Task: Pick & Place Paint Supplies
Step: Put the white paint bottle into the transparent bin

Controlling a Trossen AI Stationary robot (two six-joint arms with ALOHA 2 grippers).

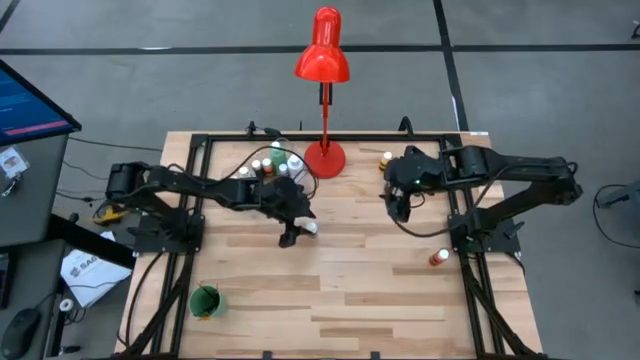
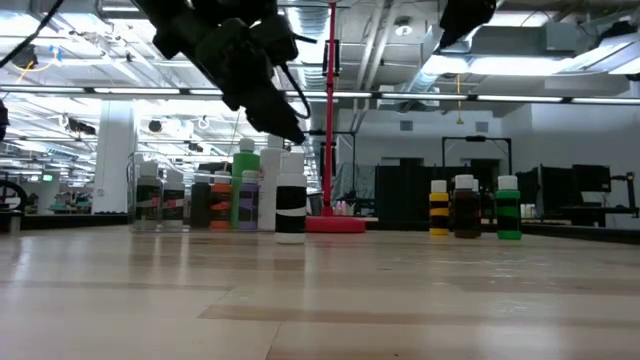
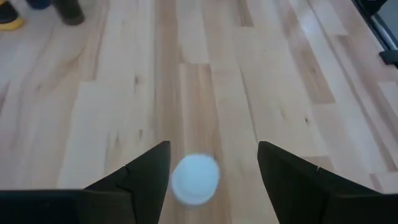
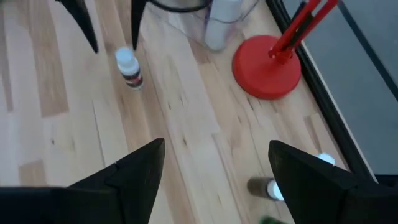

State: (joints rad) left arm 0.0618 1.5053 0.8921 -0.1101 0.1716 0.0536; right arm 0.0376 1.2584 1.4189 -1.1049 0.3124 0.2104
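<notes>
From where I stand, the nearest thing on the wooden table (image 1: 330,290) is a green cup (image 1: 205,300) by the front left corner, with a white-capped orange bottle (image 1: 437,258) off at the right edge. Past those, mid-table, the left gripper (image 1: 293,226) hangs over a lone white-capped bottle with a dark band (image 2: 290,205), fingers spread wide; its wrist camera looks down at a slant on the white cap (image 3: 195,179), sitting between the two fingers (image 3: 146,177) but nearer one of them. To grip well, I'd say it should centre a touch, drop straight down, and close on the body below the cap, so the upright bottle isn't tipped. Farther back, the other bottles cluster (image 1: 270,165) just beside the red lamp's base (image 1: 324,157). The right gripper (image 1: 398,205) waits to the lamp's right, fingers apart and empty, with more bottles (image 1: 386,160) behind it.
</notes>
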